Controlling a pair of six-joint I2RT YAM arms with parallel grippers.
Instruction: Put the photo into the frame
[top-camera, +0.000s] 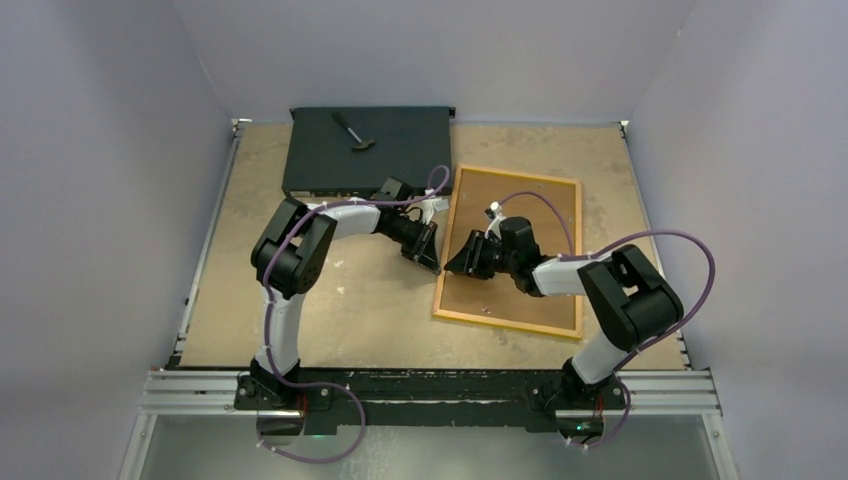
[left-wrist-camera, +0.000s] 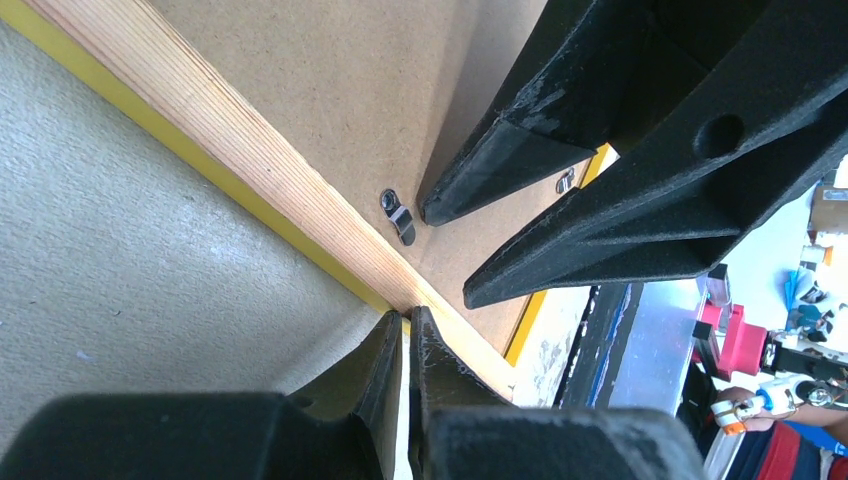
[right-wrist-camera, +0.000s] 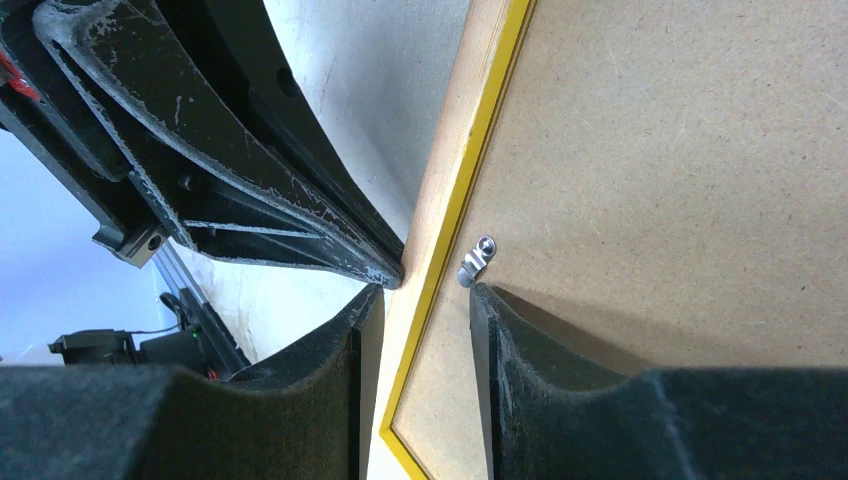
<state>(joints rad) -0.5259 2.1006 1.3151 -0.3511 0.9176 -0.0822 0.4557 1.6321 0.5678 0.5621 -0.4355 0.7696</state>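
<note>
Black right gripper (right-wrist-camera: 425, 295), fingers apart, straddles the left long rail of the yellow-edged wooden picture frame (top-camera: 500, 323), which lies back-up. Its brown backing board (top-camera: 520, 210) shows; the photo doesn't. Just outside that rail the left gripper (left-wrist-camera: 407, 318) is closed, and a small metal clip (right-wrist-camera: 475, 262) sits just inside.

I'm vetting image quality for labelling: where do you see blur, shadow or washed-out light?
Top external: evenly lit, sharp, only soft shadows on the table. Left wrist: the metal clip is crisp, the left gripper blurs near the lens, the right edge washes out. Right wrist: the right gripper shadows the backing board; the background left of the frame is overexposed.
</note>
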